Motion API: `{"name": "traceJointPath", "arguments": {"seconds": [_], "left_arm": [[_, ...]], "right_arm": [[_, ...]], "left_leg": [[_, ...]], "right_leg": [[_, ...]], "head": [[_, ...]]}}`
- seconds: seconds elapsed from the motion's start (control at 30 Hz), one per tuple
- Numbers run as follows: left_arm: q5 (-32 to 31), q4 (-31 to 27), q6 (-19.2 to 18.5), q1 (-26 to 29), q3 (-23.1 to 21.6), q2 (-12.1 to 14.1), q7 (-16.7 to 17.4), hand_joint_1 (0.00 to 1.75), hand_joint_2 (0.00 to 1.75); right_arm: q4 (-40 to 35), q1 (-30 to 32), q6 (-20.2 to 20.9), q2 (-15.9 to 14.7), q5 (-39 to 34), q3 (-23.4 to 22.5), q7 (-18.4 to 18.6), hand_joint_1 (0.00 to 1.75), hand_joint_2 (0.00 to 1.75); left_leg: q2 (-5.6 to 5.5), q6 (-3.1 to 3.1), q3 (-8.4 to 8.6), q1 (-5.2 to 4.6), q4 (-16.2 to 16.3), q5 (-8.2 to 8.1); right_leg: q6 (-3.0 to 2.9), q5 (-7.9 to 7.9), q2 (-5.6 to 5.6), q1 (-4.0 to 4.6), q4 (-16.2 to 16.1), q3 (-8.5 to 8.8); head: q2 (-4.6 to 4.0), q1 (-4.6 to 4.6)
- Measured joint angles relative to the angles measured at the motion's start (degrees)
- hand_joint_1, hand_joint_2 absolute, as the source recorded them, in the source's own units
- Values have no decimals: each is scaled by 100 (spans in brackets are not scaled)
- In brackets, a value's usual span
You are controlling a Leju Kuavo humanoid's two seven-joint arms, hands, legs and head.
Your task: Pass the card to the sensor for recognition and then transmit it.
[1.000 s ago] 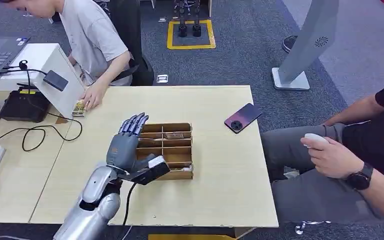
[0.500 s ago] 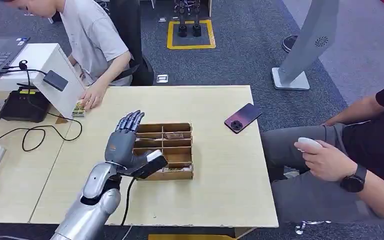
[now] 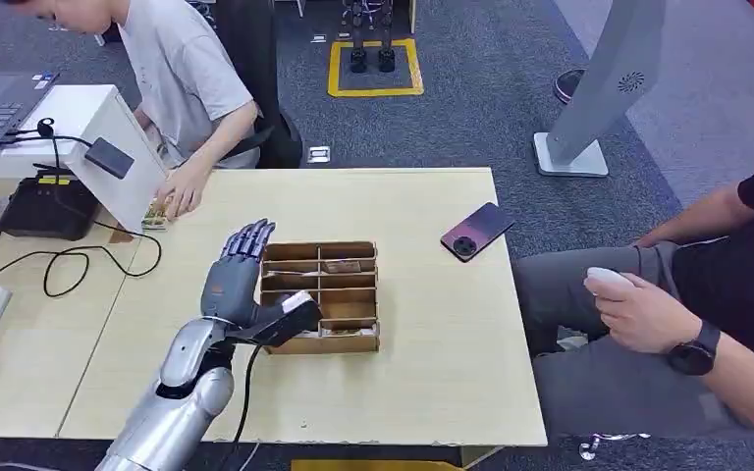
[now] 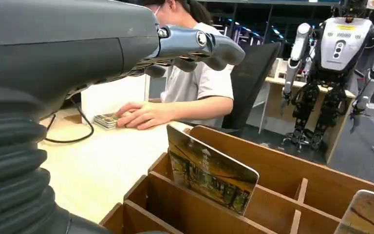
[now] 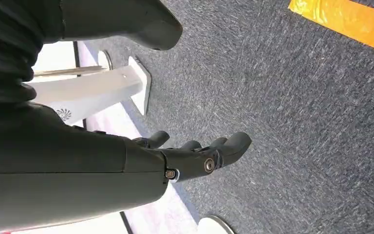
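Legible text: none. Card (image 4: 209,170) in the wooden box (image 4: 272,165): printed picture, small marks too blurred to read.

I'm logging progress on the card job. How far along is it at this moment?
Nothing looks done yet. The left hand is open and empty beside the cardboard organizer, with a card standing upright in one compartment, not yet grasped. The right hand hangs over the carpet, holding nothing. Left: take a card, present it at the sensor, then pass it on.
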Motion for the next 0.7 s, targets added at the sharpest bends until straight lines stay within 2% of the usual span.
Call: {"name": "traceJointPath", "arguments": {"seconds": [0.03,0.07,0.7], "left_arm": [[18,5,-4,-1,7,-7,-2,0,175],[24,9,-9,-1,9,-15,-2,175,175],[221,147,-201,-73,46,-29,-90,175,175]], "right_arm": [[0,0,0,0,0,0,0,0,175],[0,-3,0,0,0,0,0,0,175],[0,-27,2,7,15,4,18,0,175]], "left_leg": [[0,0,0,0,0,0],[-1,0,0,0,0,0],[-1,0,0,0,0,0]], "right_leg": [[0,0,0,0,0,0],[0,0,-1,0,0,0],[0,0,0,0,0,0]], "head": [[-2,2],[-2,0],[-2,0]]}}
